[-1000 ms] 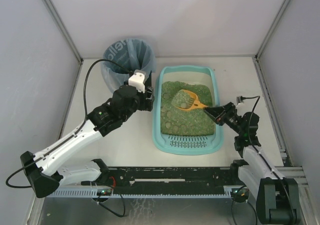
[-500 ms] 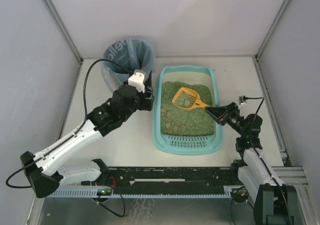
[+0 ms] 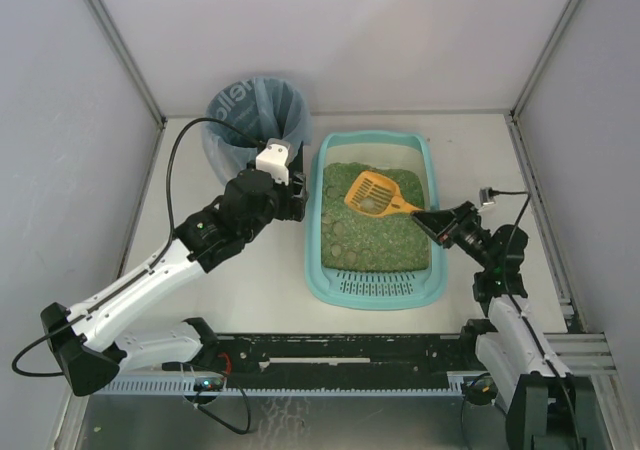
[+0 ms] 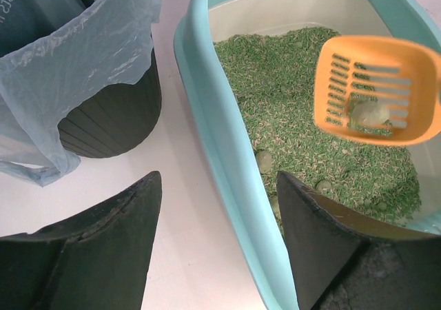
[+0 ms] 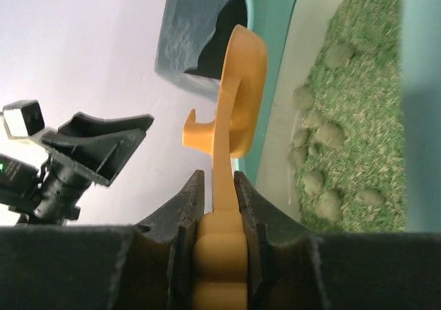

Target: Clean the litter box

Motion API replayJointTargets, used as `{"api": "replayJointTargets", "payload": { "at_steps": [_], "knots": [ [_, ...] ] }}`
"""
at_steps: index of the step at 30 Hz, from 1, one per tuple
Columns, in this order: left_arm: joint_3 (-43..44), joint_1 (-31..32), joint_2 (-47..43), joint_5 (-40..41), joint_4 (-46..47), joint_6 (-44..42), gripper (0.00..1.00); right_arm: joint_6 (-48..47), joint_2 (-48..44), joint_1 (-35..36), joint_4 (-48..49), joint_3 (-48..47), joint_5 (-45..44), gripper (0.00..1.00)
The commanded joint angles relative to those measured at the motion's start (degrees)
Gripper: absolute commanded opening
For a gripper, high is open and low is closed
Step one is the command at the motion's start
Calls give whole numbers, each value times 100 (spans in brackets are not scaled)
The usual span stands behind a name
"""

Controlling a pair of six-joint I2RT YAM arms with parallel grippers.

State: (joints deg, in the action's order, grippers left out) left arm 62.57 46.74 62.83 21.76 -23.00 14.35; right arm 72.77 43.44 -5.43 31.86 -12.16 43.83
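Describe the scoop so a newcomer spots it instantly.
Find the large light-teal plastic litter tray of green granules mid-table. Over it hangs a small orange slotted plastic scoop, handle clamped in the right tool; nothing else is orange.

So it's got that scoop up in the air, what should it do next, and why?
Probably swing the right gripper left, keeping the scoop level, toward the bin. The scoop hangs above the litter holding a clump, and the bin stands beyond the left rim of the litter box.

one box (image 3: 313,255), scoop (image 3: 372,195), bin (image 3: 228,120) (clumps (image 4: 264,160) unclear)
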Motion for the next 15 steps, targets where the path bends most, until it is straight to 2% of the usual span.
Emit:
{"api": "replayJointTargets", "payload": {
  "at_steps": [1,3,6,8,10,11,15],
  "knots": [
    [45,-42,-35,-42,244,-58,72,-241,3,55,-140,-293,44,0],
    [39,-42,-41,-23,241,-60,72,85,-101,-264,97,-13,-81,0],
    [35,-49,-40,32,244,-64,72,-65,185,93,475,-257,371,0],
    [52,-59,-22,-53,256,-61,72,-156,128,75,302,-314,346,0],
    [58,-60,-2,-92,229,-55,72,-3,-67,-340,-105,-64,-2,0],
    [50,-58,-12,-66,228,-56,72,79,-80,-379,56,-16,-12,0],
    [53,-68,-33,-41,244,-59,72,-122,211,30,593,-386,652,0]
  ]
}}
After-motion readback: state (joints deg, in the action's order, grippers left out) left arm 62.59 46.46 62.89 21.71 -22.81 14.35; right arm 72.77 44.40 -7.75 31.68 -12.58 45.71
